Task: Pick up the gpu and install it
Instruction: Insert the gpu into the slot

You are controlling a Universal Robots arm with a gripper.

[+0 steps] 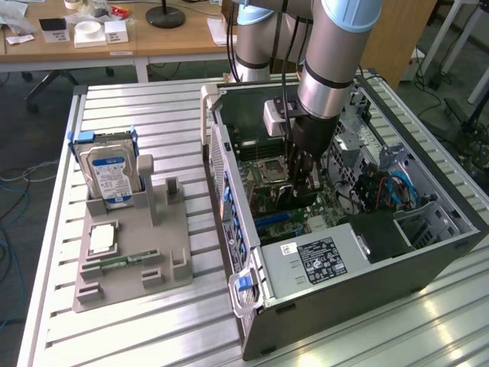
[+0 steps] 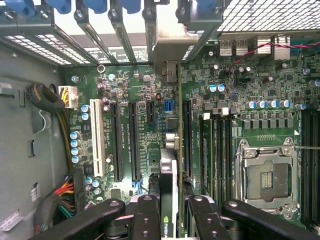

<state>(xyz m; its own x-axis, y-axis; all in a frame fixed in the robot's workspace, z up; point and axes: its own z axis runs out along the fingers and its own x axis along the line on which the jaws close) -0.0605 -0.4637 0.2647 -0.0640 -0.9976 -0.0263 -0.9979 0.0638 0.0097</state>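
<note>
black tool (image 2: 171, 210) grips the gpu (image 2: 169, 175) edge-on over the green motherboard (image 2: 130, 90).

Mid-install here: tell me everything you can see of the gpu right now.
The gpu is a thin card seen edge-on, with a dark face bearing a green-and-white logo and a pale metallic edge. It stands on edge, clamped between the fingers of the hand, over the long slots of the green motherboard inside the open computer case. Whether it is seated in a slot cannot be told.
</note>
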